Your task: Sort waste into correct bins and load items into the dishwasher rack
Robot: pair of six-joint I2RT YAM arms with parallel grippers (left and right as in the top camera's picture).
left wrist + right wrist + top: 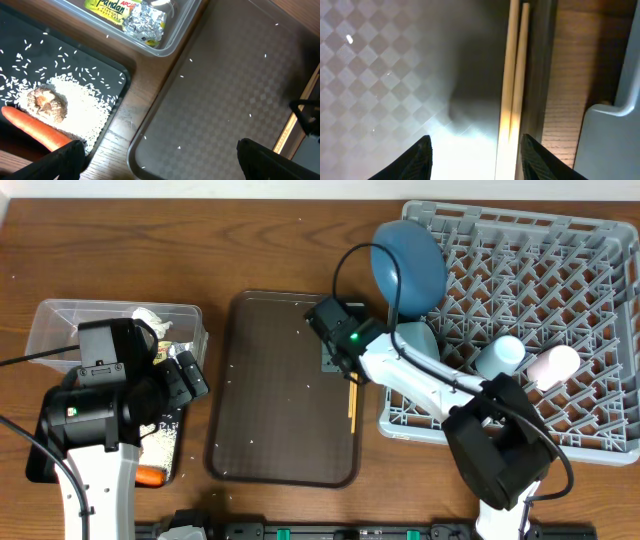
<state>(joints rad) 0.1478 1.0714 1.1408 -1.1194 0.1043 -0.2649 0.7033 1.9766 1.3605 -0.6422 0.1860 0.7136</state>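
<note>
My right gripper (342, 358) (476, 155) is open, low over the right edge of the brown serving tray (280, 390). The wooden chopsticks (512, 75) (352, 405) lie between its fingers, close to the right one. My left gripper (190, 375) (160, 160) is open and empty above the gap between the black tray (30, 55) and the serving tray. The black tray holds the rice (85, 102), the brown lump (47, 102) and the carrot (35, 129). The clear tub (170, 47) (110, 320) holds the packet (112, 7) and the foil wrapper (145, 22).
The grey rack (560, 330) at the right holds the blue plate (408, 265) upright, a pale bowl (415, 338), the light blue cup (500, 355) and the pink cup (553, 365). Its corner (615, 125) is close to my right gripper. A few rice grains dot the serving tray (225, 100).
</note>
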